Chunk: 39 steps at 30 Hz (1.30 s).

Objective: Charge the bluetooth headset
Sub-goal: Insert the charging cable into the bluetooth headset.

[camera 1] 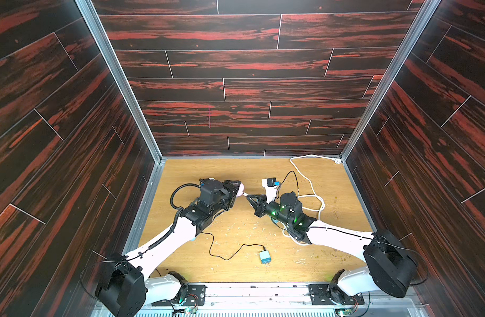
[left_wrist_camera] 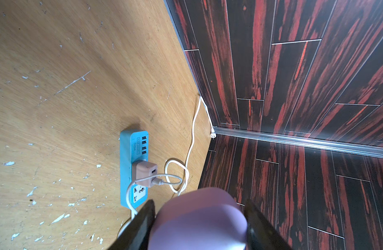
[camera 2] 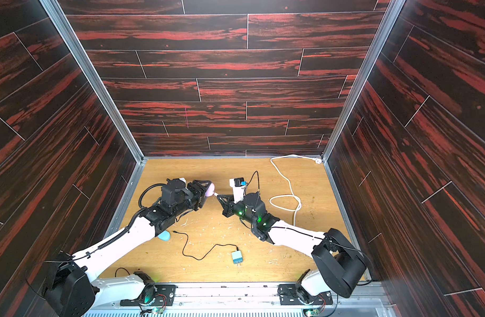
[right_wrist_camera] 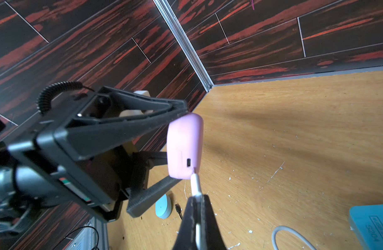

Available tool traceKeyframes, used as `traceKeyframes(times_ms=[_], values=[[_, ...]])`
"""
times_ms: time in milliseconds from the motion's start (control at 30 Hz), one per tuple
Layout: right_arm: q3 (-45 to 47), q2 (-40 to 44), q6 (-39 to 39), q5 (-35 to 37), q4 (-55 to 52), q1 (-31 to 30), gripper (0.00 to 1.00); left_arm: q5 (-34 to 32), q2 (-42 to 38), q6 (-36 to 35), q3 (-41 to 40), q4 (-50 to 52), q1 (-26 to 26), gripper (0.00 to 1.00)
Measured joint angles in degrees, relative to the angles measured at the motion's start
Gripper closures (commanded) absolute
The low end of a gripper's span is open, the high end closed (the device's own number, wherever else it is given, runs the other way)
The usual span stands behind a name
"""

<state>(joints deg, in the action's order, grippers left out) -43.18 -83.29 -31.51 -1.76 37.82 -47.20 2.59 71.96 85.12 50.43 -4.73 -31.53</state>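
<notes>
The left end effector (right_wrist_camera: 179, 144) was clamped on the lilac headset case (right_wrist_camera: 184, 140), one finger on each of two opposite sides, holding it above the worktop (camera 1: 235, 170). The case's narrow face with the charging port (right_wrist_camera: 188, 162) was turned toward the right end effector (right_wrist_camera: 197, 200). That end effector was closed tight on the white charging plug (right_wrist_camera: 195, 181), which stuck out past its fingertips toward the case. The plug's metal tip met the case's face just beside the port, not in it; whether it actually touched could not be told.

In the left wrist view, the blue power strip (left_wrist_camera: 129, 164) lay on the worktop beyond the left end effector's fingertips. A small adapter (left_wrist_camera: 144, 173) was plugged into it, with the white cable (left_wrist_camera: 175, 176) running out of the adapter.

Behind both end effectors, toward the arms' bases, a blue charger (camera 1: 264, 257) with a black cord (camera 1: 224, 256) lay loose on the worktop. A pale blue case (camera 2: 164, 235) lay beside the left forearm.
</notes>
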Motion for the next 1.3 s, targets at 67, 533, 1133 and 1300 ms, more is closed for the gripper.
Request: traceKeyframes(times_ms=[67,533,1133,1300], values=[[0.0,0.5,0.0,0.2,0.2,-0.1,0.96,0.0,0.0,0.0,0.0,0.0,0.0,0.67],[0.1,0.8,0.2,1.1,0.6,-0.2,0.96,0.4,0.1,0.0,-0.7,-0.9,-0.3,0.67],[-0.6,0.0,1.6,1.8,-0.4,-0.2,0.96,0.6,0.4,0.0,-0.7,-1.5,-0.3,0.67],[-2.2,0.0,2.4,2.5,-2.8,-0.2,0.96,0.5,1.4,0.0,-0.4,-2.4,-0.3,0.70]])
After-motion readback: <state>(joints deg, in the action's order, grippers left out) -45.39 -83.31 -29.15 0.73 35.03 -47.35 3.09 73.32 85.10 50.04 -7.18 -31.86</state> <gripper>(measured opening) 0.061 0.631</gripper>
